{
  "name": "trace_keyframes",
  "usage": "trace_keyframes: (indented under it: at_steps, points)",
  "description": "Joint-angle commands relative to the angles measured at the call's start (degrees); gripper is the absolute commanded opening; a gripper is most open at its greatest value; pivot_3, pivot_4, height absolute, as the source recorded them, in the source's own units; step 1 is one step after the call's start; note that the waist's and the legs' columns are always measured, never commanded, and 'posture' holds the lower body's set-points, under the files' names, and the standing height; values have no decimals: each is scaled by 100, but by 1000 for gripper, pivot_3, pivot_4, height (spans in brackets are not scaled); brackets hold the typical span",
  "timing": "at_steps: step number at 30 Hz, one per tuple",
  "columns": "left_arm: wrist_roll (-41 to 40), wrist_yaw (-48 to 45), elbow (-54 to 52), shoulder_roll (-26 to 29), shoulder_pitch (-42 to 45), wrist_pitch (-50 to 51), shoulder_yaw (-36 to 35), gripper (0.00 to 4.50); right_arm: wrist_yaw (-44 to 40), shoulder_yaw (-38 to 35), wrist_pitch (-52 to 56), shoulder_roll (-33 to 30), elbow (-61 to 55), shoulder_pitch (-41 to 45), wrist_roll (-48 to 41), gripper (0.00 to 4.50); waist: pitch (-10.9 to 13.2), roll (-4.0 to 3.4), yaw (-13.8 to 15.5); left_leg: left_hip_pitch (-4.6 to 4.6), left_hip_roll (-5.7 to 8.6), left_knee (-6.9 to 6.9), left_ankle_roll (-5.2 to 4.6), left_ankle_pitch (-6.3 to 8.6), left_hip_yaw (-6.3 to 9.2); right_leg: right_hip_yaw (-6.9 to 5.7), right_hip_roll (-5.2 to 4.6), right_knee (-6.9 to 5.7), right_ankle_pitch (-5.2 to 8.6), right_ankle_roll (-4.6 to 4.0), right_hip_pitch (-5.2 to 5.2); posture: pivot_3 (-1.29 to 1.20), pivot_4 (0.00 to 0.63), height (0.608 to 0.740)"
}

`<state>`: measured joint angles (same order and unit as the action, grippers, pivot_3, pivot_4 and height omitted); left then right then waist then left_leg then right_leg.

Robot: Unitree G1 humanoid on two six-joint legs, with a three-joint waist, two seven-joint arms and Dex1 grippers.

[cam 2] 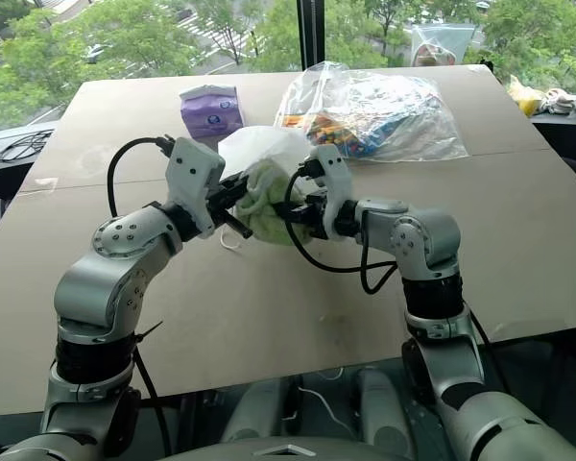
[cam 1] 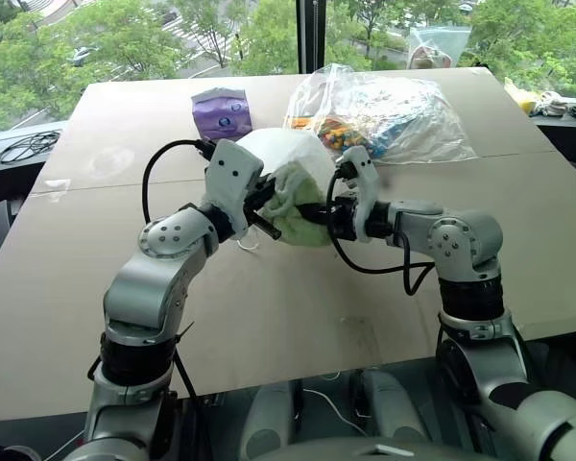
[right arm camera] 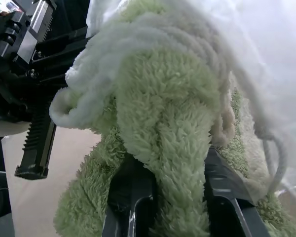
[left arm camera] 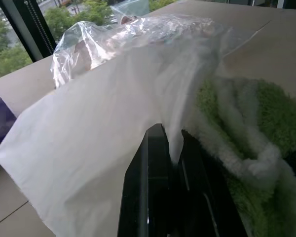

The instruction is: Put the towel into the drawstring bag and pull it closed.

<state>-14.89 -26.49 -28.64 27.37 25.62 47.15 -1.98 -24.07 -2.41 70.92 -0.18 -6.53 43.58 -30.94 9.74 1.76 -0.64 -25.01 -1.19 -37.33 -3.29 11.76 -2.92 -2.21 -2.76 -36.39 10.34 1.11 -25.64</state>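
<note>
Beyond the windows, green trees and a street; in front of them, a wide tan worktop (cam 1: pixel 269 317) carrying everything. Taking the bag (cam 1: pixel 278 152) as the landmark: sitting near the worktop's middle, white and thin, bulging upward, mouth turned toward the robot. Towel (cam 1: pixel 293 192), pale green and fluffy, bunching right at that mouth, partly inside the white fabric and partly spilling out toward the robot. White cord (right arm camera: pixel 281 153) looping down beside the towel at the bag's rim.

Left gripper (cam 1: pixel 262 197) reaching in level from the bag's left, jaws clenched on the bag's thin edge, fabric draping over the black fingers (left arm camera: pixel 155 163) in the left wrist view. Right gripper (cam 2: pixel 307 213) coming in from the bag's right, jaws grasping a thick fold of towel, the pile squeezing up between the fingers (right arm camera: pixel 133 202) in the right wrist view. Both grippers meeting nearly tip to tip at the bag's mouth.

Behind the bag, to the left, a purple pack (cam 1: pixel 221 112) standing. Behind it, to the right, a clear sack (cam 1: pixel 394 115) of colourful items lying, just touching or nearly touching the white fabric. Far left of the bag, off the worktop, a black cable coil (cam 1: pixel 27 146) resting.
</note>
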Motion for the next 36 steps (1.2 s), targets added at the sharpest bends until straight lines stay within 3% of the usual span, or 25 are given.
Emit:
trace_keyframes:
  at_steps: [1,4,11,22,25,28,36]
  points:
    - [-87,20,-280,-19,-9,-61,23,0,872,-1040,-585,678,297,340,-295,147,0,0,-2,2,0,0,0,0,0,0,0,-2,0,0,0,0,150,740]
    - [-61,53,-292,4,-100,-91,52,0,1375,-1675,-930,1087,561,494,-577,147,3,-6,16,4,-1,-1,1,-1,1,1,1,-9,-2,-1,0,0,150,740]
    - [-63,61,-298,-3,-124,-146,174,0,2592,-2629,-1023,1771,873,679,-2585,147,6,-10,-28,2,2,4,1,-1,-2,5,-2,-4,-11,-17,0,0,150,740]
    - [-170,11,-191,-52,-28,-215,264,0,4824,-2418,-2069,2042,1417,713,-5768,147,16,-26,-36,10,-2,4,-1,-1,-7,23,13,-12,1,5,1,0,150,740]
    - [-192,-5,-96,-90,65,-327,218,0,4525,-1481,-1758,1489,1128,385,-5231,147,17,-28,-54,11,-3,5,-1,-1,-10,32,14,-11,1,6,0,0,150,740]
    - [-265,-47,-1,-114,197,-439,84,0,3644,-166,-1621,549,602,21,-3872,147,18,-29,-88,10,-5,6,-1,-1,-11,35,18,-11,2,7,-2,0,150,740]
    - [-253,-276,62,-32,159,-849,126,0,1622,1885,-2881,-803,-6,-195,-939,147,20,-32,-34,8,-2,0,-2,-1,-17,28,13,0,15,-10,0,0,150,740]
